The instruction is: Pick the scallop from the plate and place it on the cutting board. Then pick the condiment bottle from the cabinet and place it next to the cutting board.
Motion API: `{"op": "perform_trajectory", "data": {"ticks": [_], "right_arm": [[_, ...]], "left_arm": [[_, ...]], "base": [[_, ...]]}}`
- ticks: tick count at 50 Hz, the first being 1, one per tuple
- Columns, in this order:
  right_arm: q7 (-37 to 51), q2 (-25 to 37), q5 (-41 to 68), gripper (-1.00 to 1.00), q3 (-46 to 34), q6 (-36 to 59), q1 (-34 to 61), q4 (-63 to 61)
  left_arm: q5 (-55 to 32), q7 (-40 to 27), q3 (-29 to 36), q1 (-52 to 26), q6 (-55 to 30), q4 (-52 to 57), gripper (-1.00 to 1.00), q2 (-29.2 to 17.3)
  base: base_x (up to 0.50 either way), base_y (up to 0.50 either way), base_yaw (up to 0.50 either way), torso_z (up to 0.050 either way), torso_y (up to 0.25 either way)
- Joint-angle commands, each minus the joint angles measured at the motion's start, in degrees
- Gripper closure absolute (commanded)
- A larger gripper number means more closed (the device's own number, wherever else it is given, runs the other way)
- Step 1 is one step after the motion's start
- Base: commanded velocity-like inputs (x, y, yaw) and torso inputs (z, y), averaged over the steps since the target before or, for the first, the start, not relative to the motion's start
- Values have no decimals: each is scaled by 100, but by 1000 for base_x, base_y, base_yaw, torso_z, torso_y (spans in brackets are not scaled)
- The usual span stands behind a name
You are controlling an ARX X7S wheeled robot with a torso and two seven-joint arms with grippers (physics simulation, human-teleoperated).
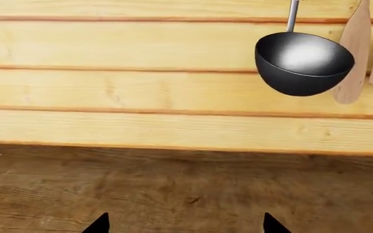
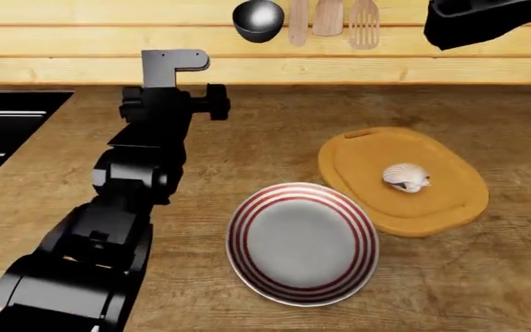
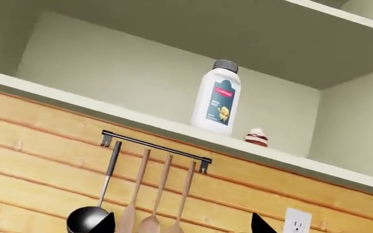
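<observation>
The scallop (image 2: 406,177) lies on the orange-tan cutting board (image 2: 436,211), right of the plate (image 2: 240,238), which is empty. The condiment bottle (image 3: 217,99), white with a grey cap, stands upright on the open cabinet shelf (image 3: 141,124) above the utensil rail. My right gripper (image 3: 183,225) is open and empty, raised in front of the wall below the shelf, well short of the bottle. My right arm (image 2: 473,21) shows at the head view's top right. My left gripper (image 1: 185,225) is open and empty, low over the wooden counter, facing the wall.
A black ladle (image 1: 303,60) and wooden spatulas (image 3: 151,218) hang from a rail (image 3: 154,145) on the plank wall. A small cupcake-like item (image 3: 256,137) sits on the shelf beside the bottle. A dark sink (image 2: 7,124) is at the counter's left. My left arm (image 2: 146,166) stretches over the counter.
</observation>
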Motion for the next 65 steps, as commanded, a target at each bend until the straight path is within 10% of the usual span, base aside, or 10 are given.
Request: {"op": "perform_trajectory", "data": {"ticks": [1, 25, 43, 53, 65], "right_arm": [[79, 112, 133, -100, -396, -166, 700, 5], [-2877, -774, -2410, -100, 407, -726, -76, 1158], [-3024, -709, -2511, -100, 489, -937, -435, 995], [-2846, -633, -2389, -100, 484, -930, -483, 849], [103, -275, 141, -100, -249, -1193, 294, 30]], "left_arm": [[316, 398, -415, -123, 367, -668, -100, 78], [302, 507, -473, -124, 328, -668, -100, 78], [332, 624, -696, -127, 280, -668, -100, 79], [335, 645, -721, -123, 277, -668, -100, 78], [336, 641, -708, -128, 265, -668, -100, 79]], "base": [[246, -500, 0, 0, 0], [249, -158, 0, 0, 0], [500, 0, 0, 0, 0], [500, 0, 0, 0, 0], [0, 0, 0, 0, 0]]}}
